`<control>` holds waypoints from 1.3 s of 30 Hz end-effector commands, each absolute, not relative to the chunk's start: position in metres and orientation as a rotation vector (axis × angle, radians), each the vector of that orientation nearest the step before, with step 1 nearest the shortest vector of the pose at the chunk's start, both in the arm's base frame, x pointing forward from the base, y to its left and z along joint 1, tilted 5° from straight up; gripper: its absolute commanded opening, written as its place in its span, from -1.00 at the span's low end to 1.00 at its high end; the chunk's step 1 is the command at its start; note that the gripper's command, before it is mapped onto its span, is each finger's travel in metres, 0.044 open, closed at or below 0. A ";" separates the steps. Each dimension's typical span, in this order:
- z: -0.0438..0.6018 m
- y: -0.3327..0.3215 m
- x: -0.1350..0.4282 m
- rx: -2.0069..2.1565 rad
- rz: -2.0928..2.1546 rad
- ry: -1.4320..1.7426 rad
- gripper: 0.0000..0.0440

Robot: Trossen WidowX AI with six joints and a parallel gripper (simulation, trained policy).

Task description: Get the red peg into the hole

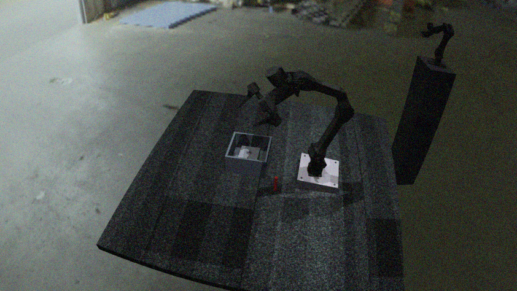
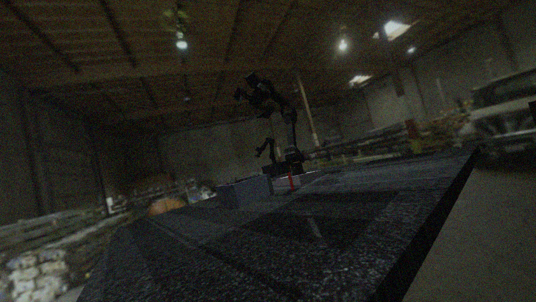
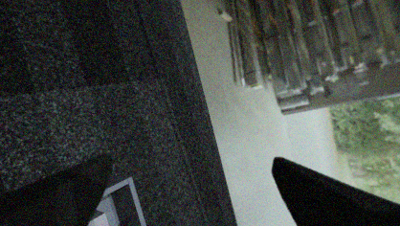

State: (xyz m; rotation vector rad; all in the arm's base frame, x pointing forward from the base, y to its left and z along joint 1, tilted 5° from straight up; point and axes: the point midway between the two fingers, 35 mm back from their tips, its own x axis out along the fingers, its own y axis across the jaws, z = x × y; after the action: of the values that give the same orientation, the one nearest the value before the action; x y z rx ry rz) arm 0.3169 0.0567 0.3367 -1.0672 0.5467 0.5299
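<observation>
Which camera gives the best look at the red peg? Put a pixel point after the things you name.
The top view: the red peg (image 1: 275, 183) (image 2: 290, 181) stands upright on the table there, clear of the box. The exterior view shows it small and dim beside the box; the wrist view doesn't show it.

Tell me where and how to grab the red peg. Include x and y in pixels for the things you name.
I'd grip the upper part of the peg (image 1: 275, 183) (image 2: 291, 181), coming straight down from above: it is slim and stands upright beside the box (image 1: 244, 167) (image 2: 251, 192) (image 3: 138, 201), leaving its lower end free for the hole.
</observation>
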 end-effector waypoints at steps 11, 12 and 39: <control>0.289 0.050 0.300 -0.713 0.430 0.823 1.00; 0.285 0.050 0.299 -0.685 0.420 0.844 1.00; 0.188 0.058 0.239 -0.004 -0.047 1.378 1.00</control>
State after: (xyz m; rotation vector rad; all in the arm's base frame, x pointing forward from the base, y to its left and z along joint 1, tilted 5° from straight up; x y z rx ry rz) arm 0.2427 0.0572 0.1941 -0.0274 1.3481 -0.0075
